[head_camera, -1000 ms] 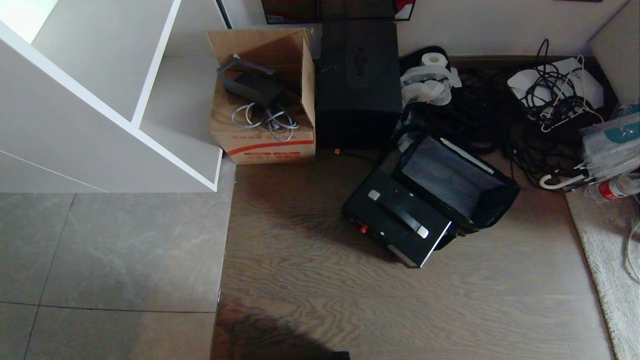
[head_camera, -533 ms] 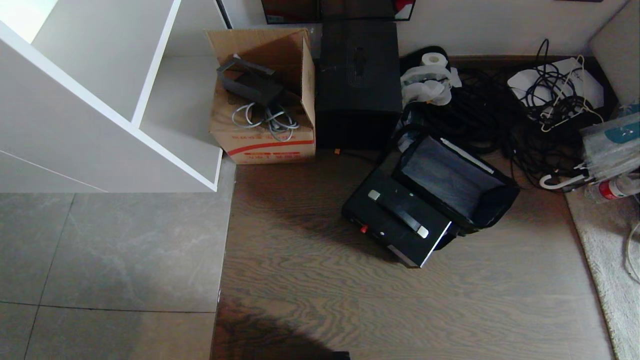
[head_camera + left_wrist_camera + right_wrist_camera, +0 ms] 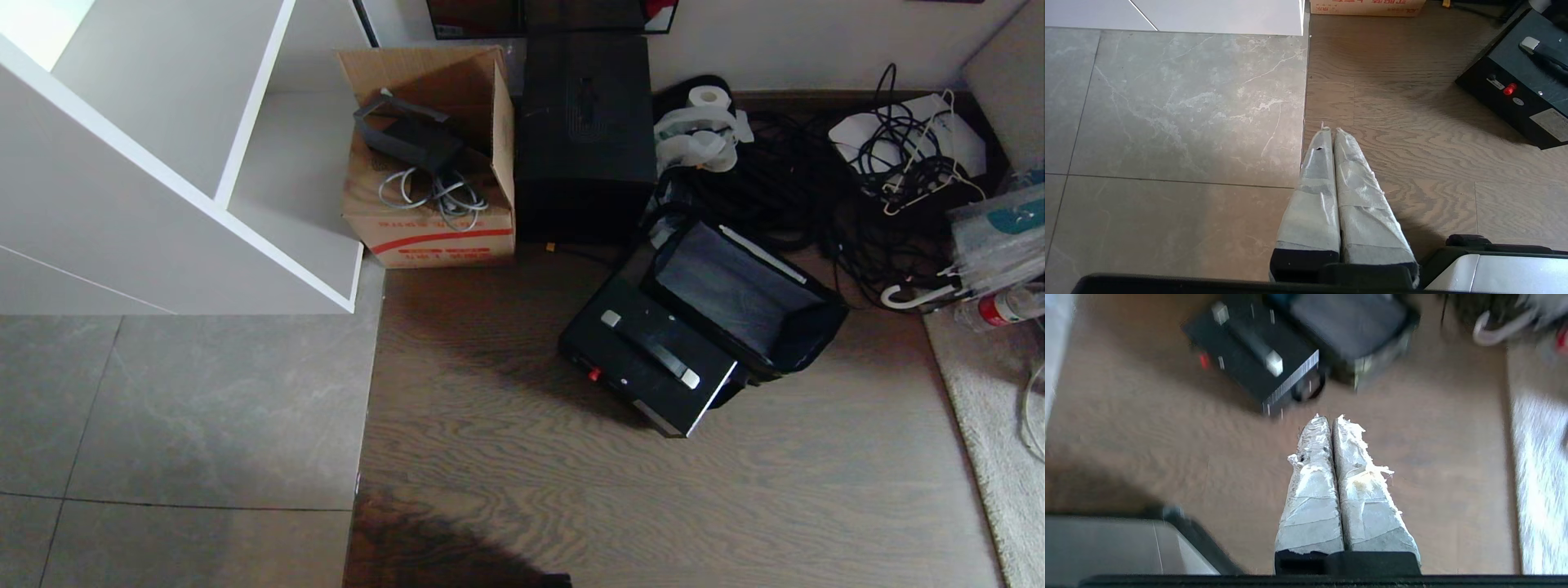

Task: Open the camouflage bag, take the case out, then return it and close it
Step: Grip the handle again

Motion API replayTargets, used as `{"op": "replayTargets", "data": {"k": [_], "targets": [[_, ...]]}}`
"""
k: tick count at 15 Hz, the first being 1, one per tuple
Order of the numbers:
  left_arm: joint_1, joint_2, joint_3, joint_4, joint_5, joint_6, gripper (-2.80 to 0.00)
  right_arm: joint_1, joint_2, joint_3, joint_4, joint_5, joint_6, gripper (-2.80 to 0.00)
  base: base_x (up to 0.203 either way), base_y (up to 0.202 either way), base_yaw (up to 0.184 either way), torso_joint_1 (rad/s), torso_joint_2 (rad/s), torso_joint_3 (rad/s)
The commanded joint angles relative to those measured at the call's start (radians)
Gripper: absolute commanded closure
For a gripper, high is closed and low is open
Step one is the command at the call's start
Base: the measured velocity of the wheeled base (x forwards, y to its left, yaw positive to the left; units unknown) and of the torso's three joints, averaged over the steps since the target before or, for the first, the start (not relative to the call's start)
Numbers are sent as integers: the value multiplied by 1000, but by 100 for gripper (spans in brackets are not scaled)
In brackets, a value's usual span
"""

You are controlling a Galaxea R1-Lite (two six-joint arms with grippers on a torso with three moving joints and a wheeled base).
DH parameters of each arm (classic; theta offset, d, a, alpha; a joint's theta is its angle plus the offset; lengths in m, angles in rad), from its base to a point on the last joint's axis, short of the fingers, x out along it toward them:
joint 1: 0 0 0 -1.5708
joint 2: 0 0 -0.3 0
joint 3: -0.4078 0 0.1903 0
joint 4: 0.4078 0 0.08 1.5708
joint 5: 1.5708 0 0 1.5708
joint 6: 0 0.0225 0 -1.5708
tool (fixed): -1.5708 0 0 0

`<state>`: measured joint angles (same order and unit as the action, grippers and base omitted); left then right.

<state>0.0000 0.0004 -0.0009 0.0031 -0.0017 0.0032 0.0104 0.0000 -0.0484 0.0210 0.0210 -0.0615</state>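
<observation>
Printed markings appear on three objects, and none can be read letter by letter. The open brown cardboard box (image 3: 430, 229) beside the white shelf unit carries a curved red stripe and, under it, a line of small red characters on its front face; the left wrist view shows the lower edge of the same red print (image 3: 1367, 3), cropped and illegible. The flat black rigid case (image 3: 1521, 92) on the wooden floor bears a pale rectangular label (image 3: 1553, 123) near its front edge, its wording too small to make out. A clear plastic bottle (image 3: 1012, 306) at the right edge wears a red label, likewise unreadable.
</observation>
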Motion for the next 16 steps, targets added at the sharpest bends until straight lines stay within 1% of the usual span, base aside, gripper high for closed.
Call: {"op": "replayTargets", "data": {"k": [1, 2, 3, 4, 5, 7, 9, 11, 13, 15, 16], "targets": [[0, 1, 1, 0, 0, 0, 0, 0, 2, -116, 78, 1, 2, 0, 0, 0, 0, 0, 0, 0], [0, 1, 1, 0, 0, 0, 0, 0, 3, -193, 178, 2, 4, 0, 0, 0, 0, 0, 0, 0], [0, 1, 0, 0, 2, 0, 0, 0, 9, -278, 314, 4, 7, 0, 0, 0, 0, 0, 0, 0], [0, 1, 1, 0, 1, 0, 0, 0, 21, -363, 448, 13, 9, 0, 0, 0, 0, 0, 0, 0], [0, 1, 1, 0, 2, 0, 0, 0, 45, -439, 556, 33, 11, 0, 0, 0, 0, 0, 0, 0], [0, 1, 1, 0, 2, 0, 0, 4, 177, -528, 651, 70, 16, 0, 0, 0, 0, 0, 0, 0], [0, 1, 1, 0, 0, 0, 0, 33, 334, -583, 686, 89, 46, 0, 0, 0, 0, 0, 0, 0], [0, 1, 1, 0, 2, 0, 0, 87, 481, -606, 692, 104, 75, 0, 0, 0, 0, 0, 0, 0], [0, 1, 1, 0, 0, 0, 0, 141, 635, -612, 654, 111, 88, 0, 0, 0, 0, 0, 0, 0], [0, 1, 0, 0, 1, 0, 0, 165, 809, -640, 605, 122, 112, 0, 0, 0, 0, 0, 0, 0], [0, 1, 0, 0, 0, 0, 0, 172, 893, -669, 584, 137, 137, 0, 0, 0, 0, 0, 0, 0]]}}
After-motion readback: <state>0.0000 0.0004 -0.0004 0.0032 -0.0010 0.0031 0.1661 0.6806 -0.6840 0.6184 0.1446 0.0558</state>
